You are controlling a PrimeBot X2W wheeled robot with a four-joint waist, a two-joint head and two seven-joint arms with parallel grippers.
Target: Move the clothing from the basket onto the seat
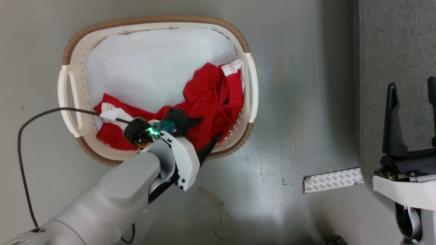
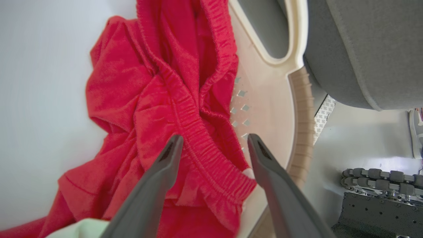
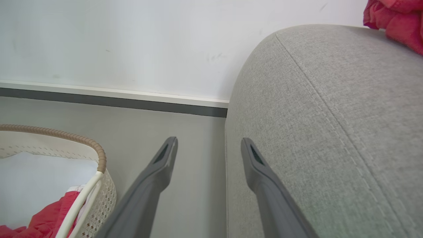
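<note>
Left gripper (image 1: 210, 127), fingers spread, hangs over red clothing (image 1: 211, 98) heaped along the near and right side of the basket (image 1: 153, 19); white lining (image 1: 153, 64) lies bare beyond. Right gripper (image 1: 412, 83), fingers apart and empty, sits by the seat (image 1: 391, 41). The right wrist view catches another red garment (image 3: 396, 19) on top of the seat.

Red clothing (image 1: 207, 98) — white, brown-rimmed basket (image 1: 73, 51) — grey seat (image 3: 330, 132)

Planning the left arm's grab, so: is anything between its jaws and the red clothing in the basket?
Nothing visible. The left gripper, jaws open, hangs close over the clothing, whose elastic waistband is in line with the gap. The basket wall stands beside it, not between.
</note>
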